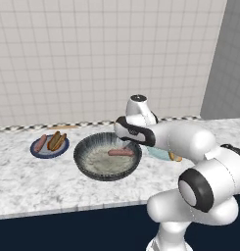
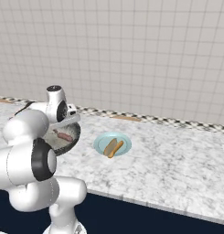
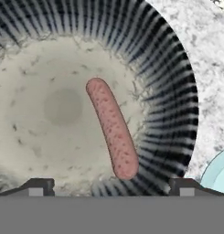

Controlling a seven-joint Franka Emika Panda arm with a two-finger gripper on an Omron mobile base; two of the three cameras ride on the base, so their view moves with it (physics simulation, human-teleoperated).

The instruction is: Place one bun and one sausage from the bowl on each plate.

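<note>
The large dark grey bowl [image 1: 83, 153] [image 2: 73, 138] [image 3: 170, 91] holds one sausage [image 1: 121, 152] [image 2: 64, 135] [image 3: 112, 128]. My gripper [image 1: 127, 142] [image 2: 67, 122] [image 3: 112, 187] hangs open just above it, one fingertip [image 3: 38, 186] on each side of the sausage's near end and nothing held. The dark navy plate [image 1: 36, 152] at the left carries a sausage [image 1: 40, 143] and a bun [image 1: 57, 141]. The pale blue plate [image 2: 125, 140] [image 3: 219, 176] right of the bowl carries a bun [image 2: 111, 147]; the arm hides most of that plate in the left base view.
Everything stands on a marbled white counter [image 1: 33, 186] [image 2: 177, 169] against a tiled wall. A dark drop runs below the counter's front edge. My own arm reaches over the bowl's right side and the pale plate.
</note>
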